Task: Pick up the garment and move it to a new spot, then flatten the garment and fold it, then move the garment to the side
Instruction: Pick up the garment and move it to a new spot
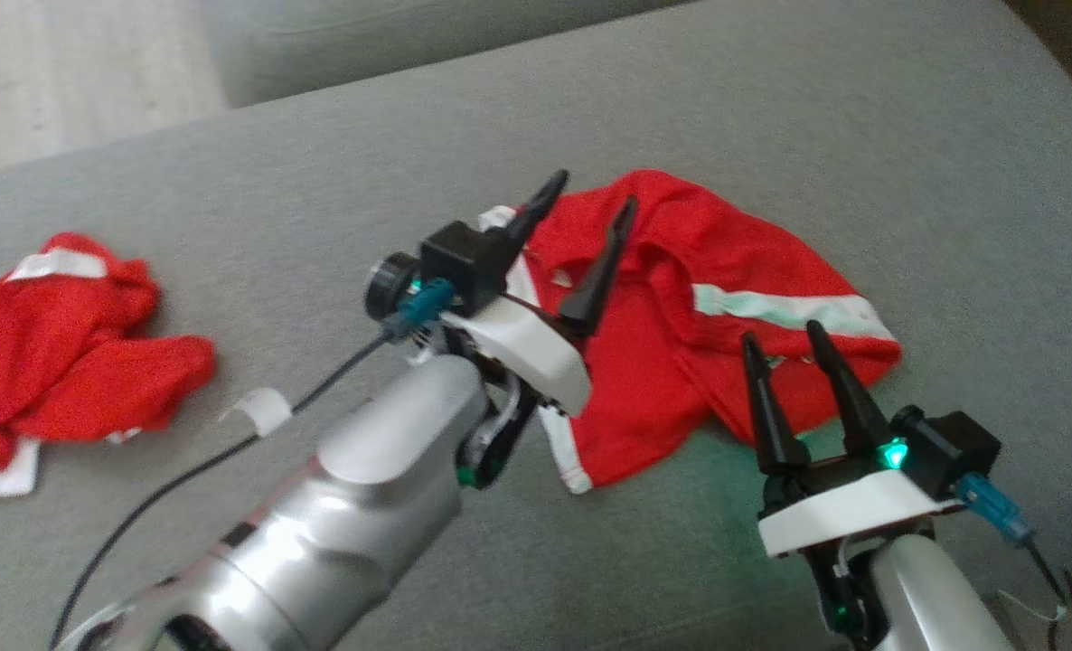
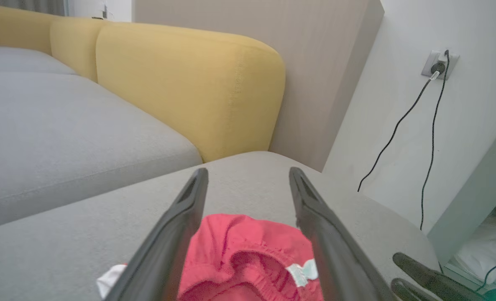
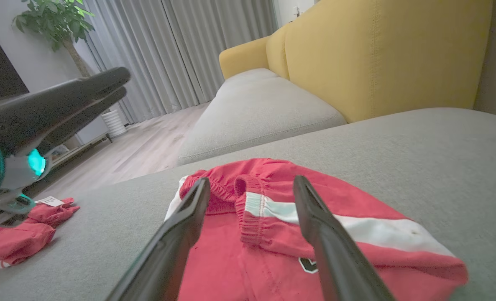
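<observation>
Head view: the crumpled red fabric garment with white stripes [image 1: 681, 298] is laid across the grey sofa cushion [image 1: 771, 136], long axis left to right. The left gripper [image 1: 595, 190] is spread over its left end, the right gripper [image 1: 780, 333] spread at its near right edge.

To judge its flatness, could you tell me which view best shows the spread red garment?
The head view: nearly the whole garment shows from above. The right wrist view sees it low and cropped; the left wrist view, one bunched end.

Grey couch [image 1: 771, 108], yellow backrest [image 3: 377, 62], grey curtains [image 3: 168, 50]
</observation>
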Available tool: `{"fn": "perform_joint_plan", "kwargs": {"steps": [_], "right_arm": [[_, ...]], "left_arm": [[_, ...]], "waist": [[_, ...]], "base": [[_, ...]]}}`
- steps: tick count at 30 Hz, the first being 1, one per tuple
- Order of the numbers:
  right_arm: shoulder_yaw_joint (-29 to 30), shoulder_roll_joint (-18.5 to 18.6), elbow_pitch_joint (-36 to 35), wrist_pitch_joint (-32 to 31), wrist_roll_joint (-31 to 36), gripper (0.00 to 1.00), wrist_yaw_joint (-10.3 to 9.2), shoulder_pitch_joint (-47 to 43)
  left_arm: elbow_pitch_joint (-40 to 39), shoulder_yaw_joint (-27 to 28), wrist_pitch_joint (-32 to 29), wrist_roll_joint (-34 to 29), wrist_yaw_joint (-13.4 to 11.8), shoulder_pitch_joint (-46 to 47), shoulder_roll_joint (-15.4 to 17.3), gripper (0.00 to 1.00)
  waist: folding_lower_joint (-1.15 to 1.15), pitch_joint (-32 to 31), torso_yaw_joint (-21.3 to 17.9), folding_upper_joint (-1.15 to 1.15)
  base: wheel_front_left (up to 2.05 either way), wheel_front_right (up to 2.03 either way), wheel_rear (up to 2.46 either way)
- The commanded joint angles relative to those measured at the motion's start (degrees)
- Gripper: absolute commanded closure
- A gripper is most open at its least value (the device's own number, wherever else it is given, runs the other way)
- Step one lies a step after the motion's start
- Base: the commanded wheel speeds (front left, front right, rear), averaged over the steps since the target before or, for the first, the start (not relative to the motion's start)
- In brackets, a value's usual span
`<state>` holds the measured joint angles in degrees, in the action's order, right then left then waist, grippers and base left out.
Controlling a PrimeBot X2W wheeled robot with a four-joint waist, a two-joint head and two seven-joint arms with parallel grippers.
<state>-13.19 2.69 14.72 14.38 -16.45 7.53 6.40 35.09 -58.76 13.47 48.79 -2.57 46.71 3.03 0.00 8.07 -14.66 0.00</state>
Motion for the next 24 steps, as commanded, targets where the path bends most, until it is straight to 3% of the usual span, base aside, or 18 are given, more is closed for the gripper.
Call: {"fn": "perform_joint_plan", "kwargs": {"steps": [1, 5, 7, 12, 18, 24], "right_arm": [[-0.3, 0.2, -1.9, 0.6, 0.7, 0.0, -0.04, 1.0], [1.9, 0.2, -1.8, 0.6, 1.8, 0.0, -0.04, -0.2], [2.2, 0.2, -1.7, 0.6, 2.0, 0.0, -0.04, -0.5], [3.3, 0.2, -0.9, 0.6, 2.9, 0.0, -0.04, -2.6], [4.8, 0.2, 0.5, 0.6, 3.7, 0.0, -0.04, -4.3], [5.1, 0.2, 1.0, 0.6, 3.5, 0.0, -0.04, -4.6]], "left_arm": [[-1.1, 3.1, 1.0, -1.1, -0.6, 2.6, 1.9, 0.0], [-4.7, 8.4, 1.5, -4.3, -2.8, -2.8, 8.0, 0.0], [-6.3, 9.7, 1.5, -5.2, -3.2, -4.7, 9.3, 0.0], [-15.9, 18.1, 1.5, -9.4, -5.9, -18.5, 14.9, 0.0], [-23.0, 26.0, 1.5, -12.3, -7.7, -32.5, 13.2, 0.0], [-24.9, 30.8, 1.5, -17.2, -6.1, -39.2, 9.5, 0.0]], "waist": [[0.0, -2.2, 4.2, 0.0], [0.0, -4.2, 9.4, 0.0], [0.0, -4.6, 10.3, 0.0], [0.0, -6.4, 14.1, 0.0], [0.0, -7.2, 15.2, 0.0], [0.0, -7.4, 15.0, 0.0]], "base": [[0.0, 0.0, 0.0], [0.0, 0.0, 0.0], [0.0, 0.0, 0.0], [0.0, 0.0, 0.0], [0.0, 0.0, 0.0], [0.0, 0.0, 0.0]]}}
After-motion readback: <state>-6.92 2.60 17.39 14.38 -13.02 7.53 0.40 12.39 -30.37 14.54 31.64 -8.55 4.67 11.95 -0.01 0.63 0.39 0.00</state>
